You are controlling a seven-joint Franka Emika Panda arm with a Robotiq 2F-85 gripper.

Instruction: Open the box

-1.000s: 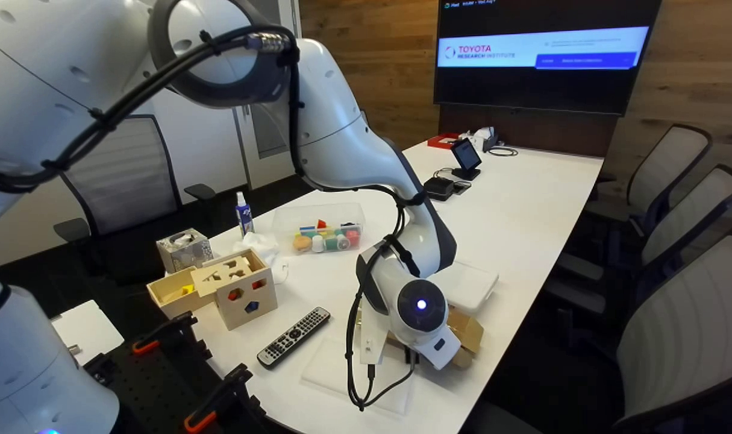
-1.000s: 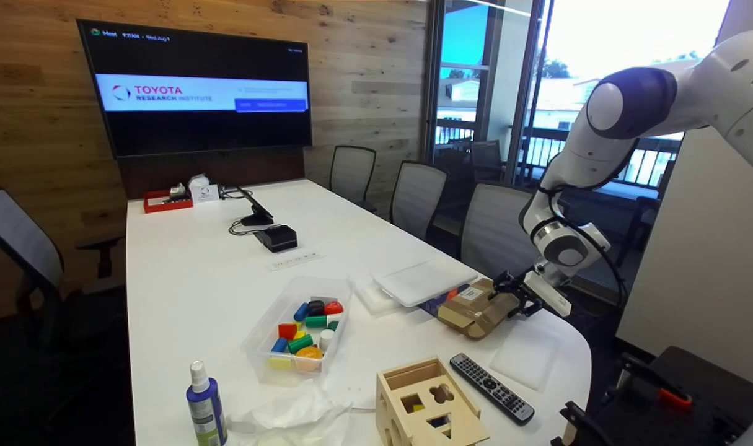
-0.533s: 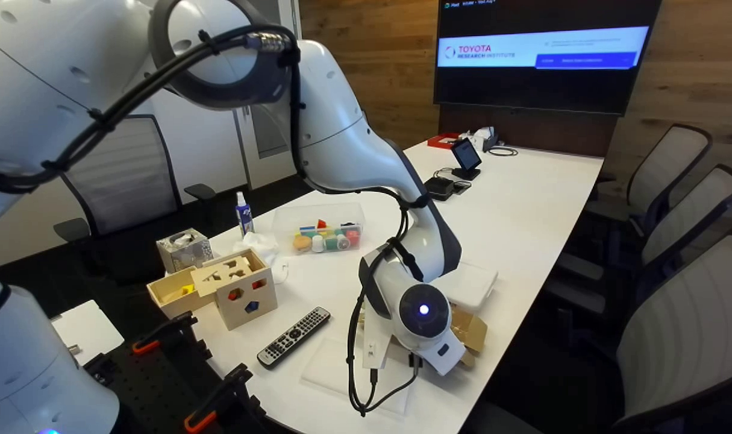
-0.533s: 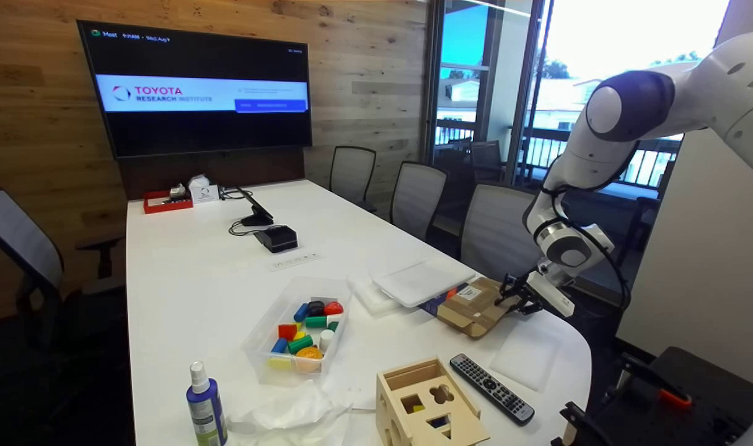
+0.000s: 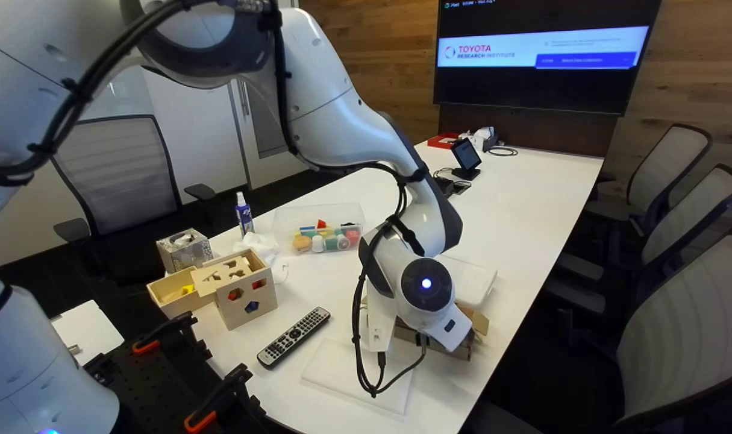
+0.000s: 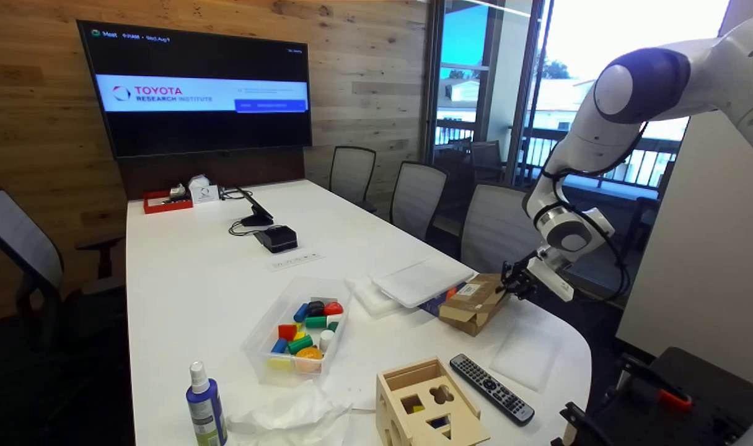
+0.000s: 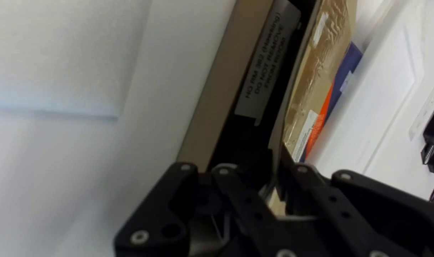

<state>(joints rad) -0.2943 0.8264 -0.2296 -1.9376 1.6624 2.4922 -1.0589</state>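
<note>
My black fingers (image 7: 299, 178) pinch the raised brown lid (image 7: 317, 73) of the rectangular tan cardboard box (image 7: 221, 92); inside it, a grey printed label (image 7: 268, 66)

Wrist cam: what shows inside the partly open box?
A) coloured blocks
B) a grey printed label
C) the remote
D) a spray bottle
B: in the wrist view, a grey label with black print shows in the dark gap of the tan box.
</note>
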